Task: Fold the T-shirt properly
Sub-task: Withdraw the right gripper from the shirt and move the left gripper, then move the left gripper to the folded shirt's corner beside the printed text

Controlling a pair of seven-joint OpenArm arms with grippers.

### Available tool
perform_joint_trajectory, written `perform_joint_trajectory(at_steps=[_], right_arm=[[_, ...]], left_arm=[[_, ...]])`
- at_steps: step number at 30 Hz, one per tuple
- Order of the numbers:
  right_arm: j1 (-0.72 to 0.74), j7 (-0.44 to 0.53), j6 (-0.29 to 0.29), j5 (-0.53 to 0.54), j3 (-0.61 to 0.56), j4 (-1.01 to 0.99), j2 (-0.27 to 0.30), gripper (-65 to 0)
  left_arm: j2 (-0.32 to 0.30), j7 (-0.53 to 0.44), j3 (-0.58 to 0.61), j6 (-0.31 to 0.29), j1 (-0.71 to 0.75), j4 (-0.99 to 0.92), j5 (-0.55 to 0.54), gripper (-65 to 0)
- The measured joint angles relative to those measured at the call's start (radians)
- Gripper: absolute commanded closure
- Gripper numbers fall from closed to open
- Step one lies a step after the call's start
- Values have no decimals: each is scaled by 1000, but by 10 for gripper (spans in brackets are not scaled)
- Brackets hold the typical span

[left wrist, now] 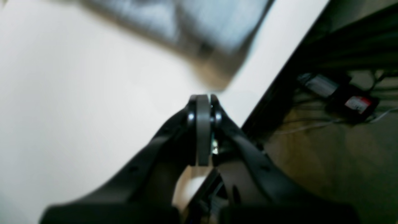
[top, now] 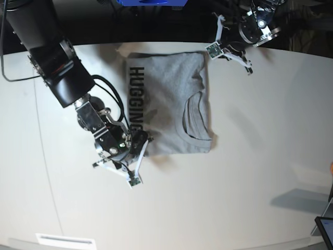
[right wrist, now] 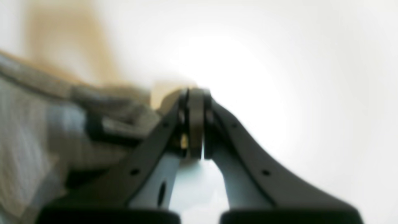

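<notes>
The grey T-shirt (top: 169, 101) lies folded into a rectangle on the white table (top: 250, 156). Black "HUGGING" lettering runs along its left edge and the collar faces its near right corner. My right gripper (top: 142, 140) sits at the shirt's near left corner, its fingers shut. In the right wrist view that gripper (right wrist: 196, 91) has its pads pressed together, with blurred grey T-shirt (right wrist: 46, 124) fabric against its left side. My left gripper (top: 231, 49) is by the shirt's far right corner, near the table's back edge. In the left wrist view the left gripper (left wrist: 203, 98) is shut on nothing, and the T-shirt (left wrist: 205, 34) corner lies just ahead.
The table's back edge (left wrist: 273, 90) runs close to the right of the left gripper, with floor, cables and boxes (left wrist: 351, 102) beyond. A blue object (top: 151, 2) sits past the far edge. A dark screen corner (top: 325, 229) shows at the lower right.
</notes>
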Motion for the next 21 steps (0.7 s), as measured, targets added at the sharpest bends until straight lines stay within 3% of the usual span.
perform_joint_trajectory(at_steps=[15, 21], right_arm=[[-3, 37, 5, 3, 0, -11, 28, 0], [-3, -16, 3, -4, 0, 10, 31, 0]], left_arm=[[51, 19, -19, -26, -94, -29, -5, 0], [49, 38, -19, -26, -142, -40, 8, 0]])
